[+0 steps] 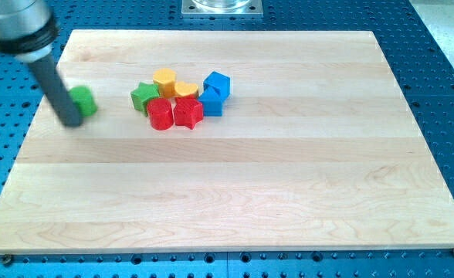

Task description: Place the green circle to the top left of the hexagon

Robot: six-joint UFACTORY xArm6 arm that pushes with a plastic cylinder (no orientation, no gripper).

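Observation:
The green circle (83, 100) lies on the wooden board at the view's left. My tip (73, 121) stands just left of and below it, touching or nearly touching its left side. A cluster sits right of it: a green star (143, 96), a yellow hexagon (164, 79), a yellow heart-like block (185, 89), a red round block (160, 113), a red star-like block (188, 113), a blue cube (217, 83) and another blue block (211, 103). The green circle is left of and slightly below the hexagon, about a hundred pixels away.
The wooden board (235, 185) rests on a blue perforated table (443, 46). A metal mount (222, 8) sits at the view's top edge. The arm's grey body (15, 23) fills the top left corner.

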